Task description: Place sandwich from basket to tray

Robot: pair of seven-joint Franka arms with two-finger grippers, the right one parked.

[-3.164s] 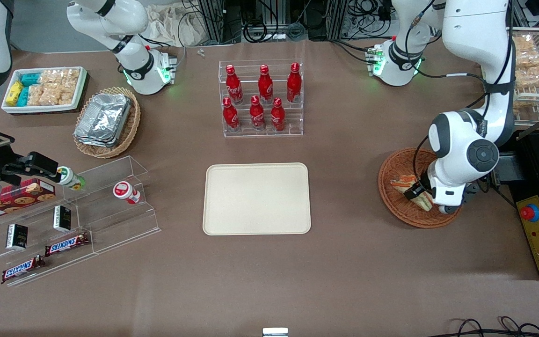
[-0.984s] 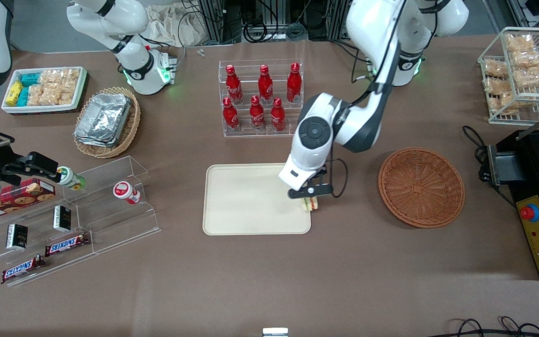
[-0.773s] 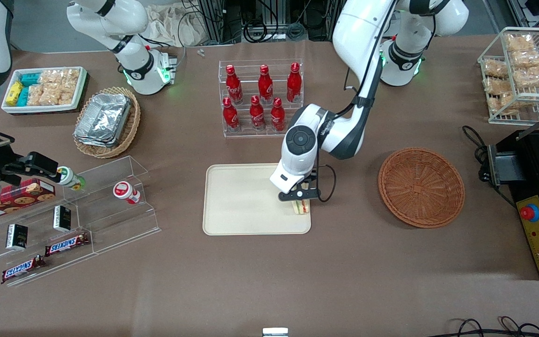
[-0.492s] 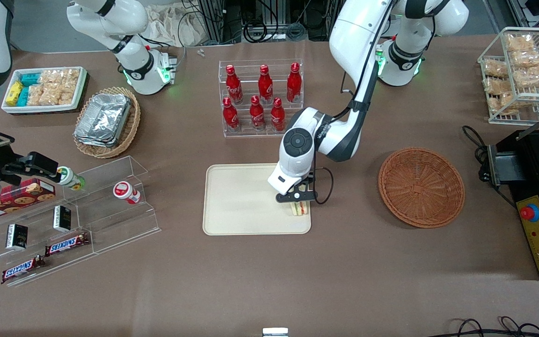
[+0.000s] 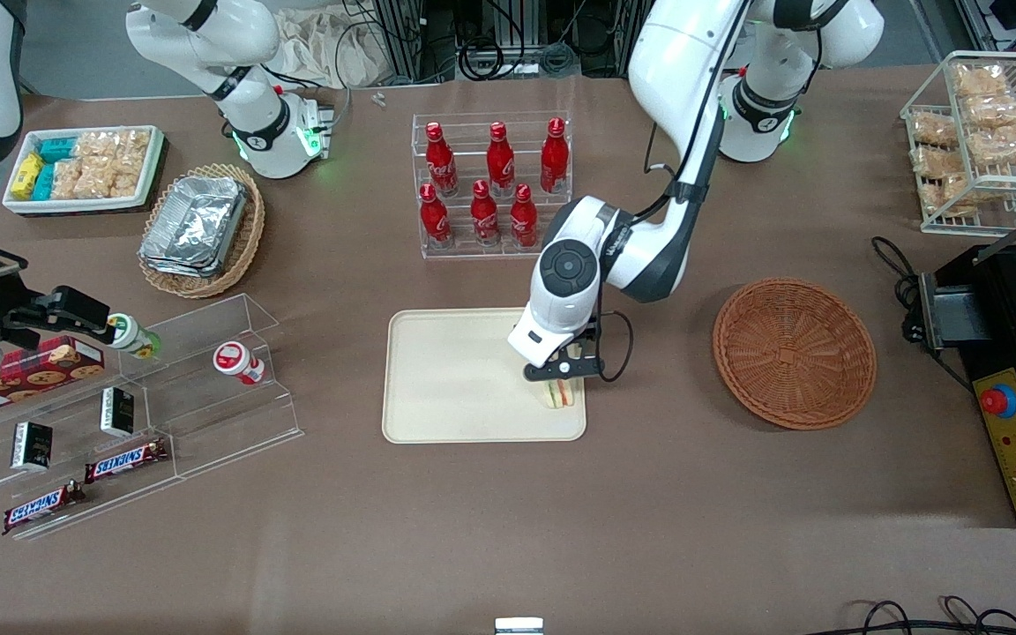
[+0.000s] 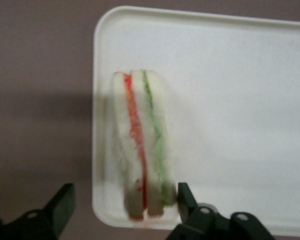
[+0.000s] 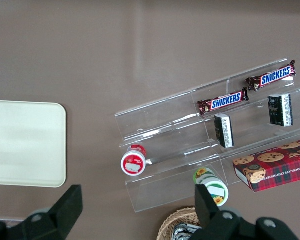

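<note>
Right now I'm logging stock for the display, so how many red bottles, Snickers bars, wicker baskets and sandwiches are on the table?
Red bottles: 6
Snickers bars: 2
Wicker baskets: 2
Sandwich: 1, standing on the tray, just below the open hand
Total: 11

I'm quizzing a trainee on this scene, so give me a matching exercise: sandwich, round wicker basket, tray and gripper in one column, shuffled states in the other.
Things:
1. sandwich
2. basket
3. tray
4. gripper

States:
A. holds nothing
B. open, fingers either side of the sandwich
C. standing on edge at the tray's corner
D. bears the sandwich

Pairs: 1-C, 2-A, 3-D, 4-B
</note>
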